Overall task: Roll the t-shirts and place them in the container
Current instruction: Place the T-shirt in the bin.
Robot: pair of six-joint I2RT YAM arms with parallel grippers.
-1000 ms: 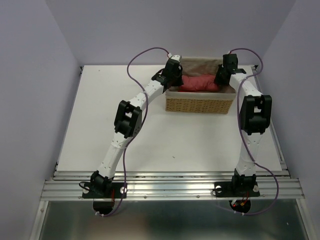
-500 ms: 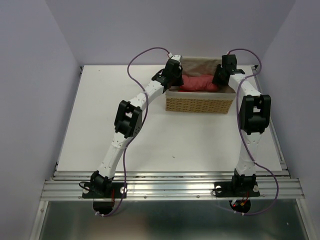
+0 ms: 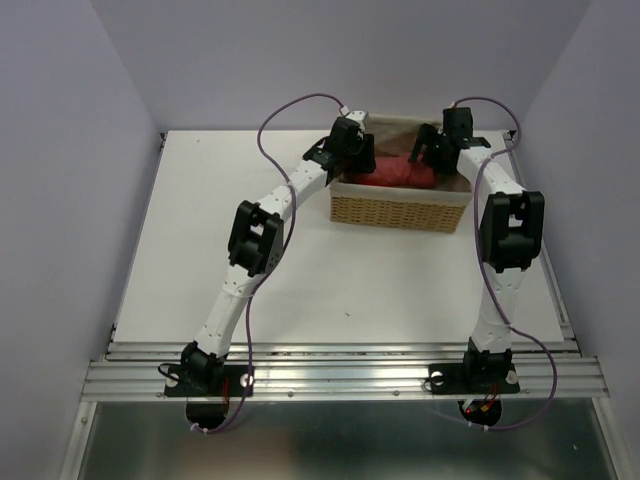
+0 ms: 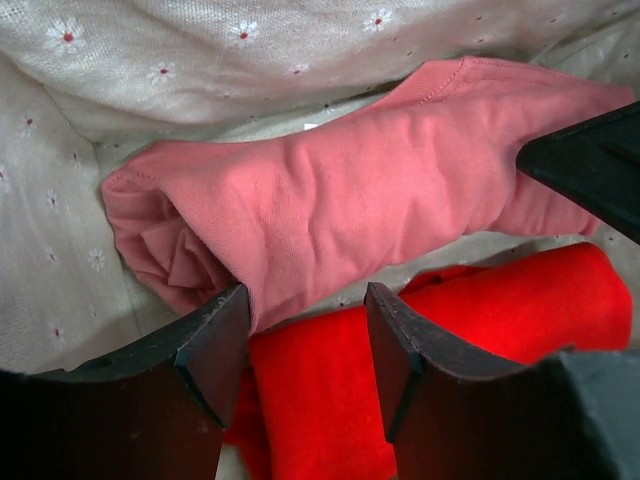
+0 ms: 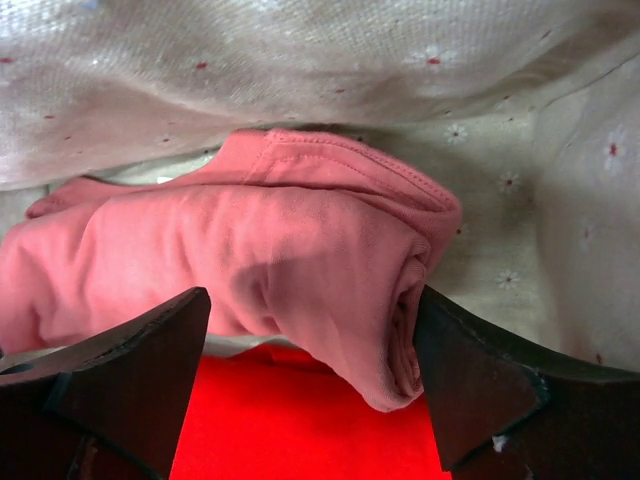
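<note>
A salmon-red t-shirt (image 3: pixel 396 172), rolled into a thick tube (image 4: pixel 340 205), lies inside the wicker basket (image 3: pixel 400 211) on its flowered lining. Under it lies a bright red rolled t-shirt (image 4: pixel 440 335) (image 5: pixel 300 420). My left gripper (image 4: pixel 305 300) (image 3: pixel 362 160) hovers open over the roll's left end, and the salmon cloth brushes its left finger (image 4: pixel 215 335). My right gripper (image 5: pixel 310 310) (image 3: pixel 428 152) stands wide open across the roll's right end (image 5: pixel 400 300). That end rests against its right finger (image 5: pixel 470 370), while the other finger stays apart from the cloth.
The basket's cloth-lined walls (image 4: pixel 200 60) (image 5: pixel 300 60) rise close around both grippers. The basket stands at the back of the white table (image 3: pixel 220 230), right of centre. Purple cables (image 3: pixel 290 105) loop above the arms.
Both grippers have opened and let go of the salmon roll, which now lies loose in the basket. The right gripper has tipped a little to the left.
</note>
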